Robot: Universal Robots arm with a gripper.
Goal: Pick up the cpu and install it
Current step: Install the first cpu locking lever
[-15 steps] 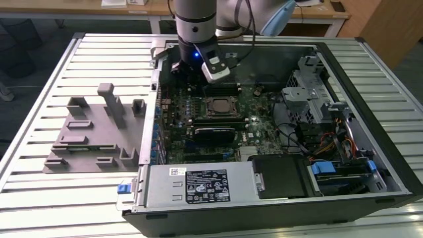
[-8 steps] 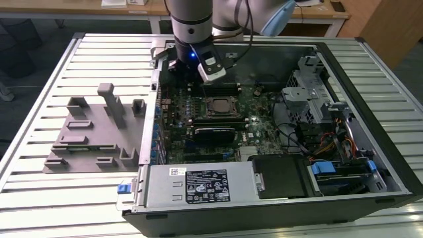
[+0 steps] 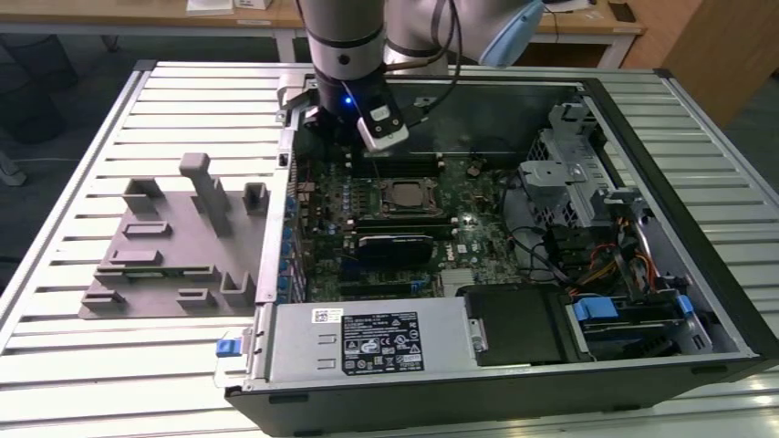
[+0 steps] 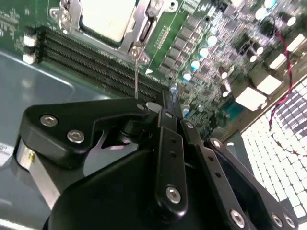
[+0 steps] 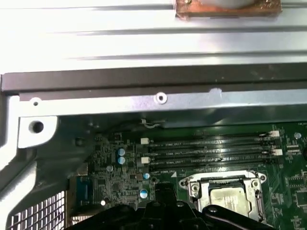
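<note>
Single arm (image 3: 343,36) reaching down, wrist (image 3: 347,91) above the hand (image 3: 327,123).
Exterior view: the silver-grey last link stands near vertical, coming in from the upper edge. A blue light is lit on the wrist. The black hand hangs straight below it, with a white block (image 3: 382,128) on its flank toward the exterior view's right. Second wrist view: black linkage bars (image 4: 86,125) with silver screw heads, narrowing toward the tip.

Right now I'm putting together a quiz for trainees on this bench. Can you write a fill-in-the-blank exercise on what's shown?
The cpu sits in the ____ on the motherboard.
The grey fixture stands to the exterior view's ____ of the computer case.
The memory slots beside the cpu are ____.
Missing words: socket; left; empty.
</note>
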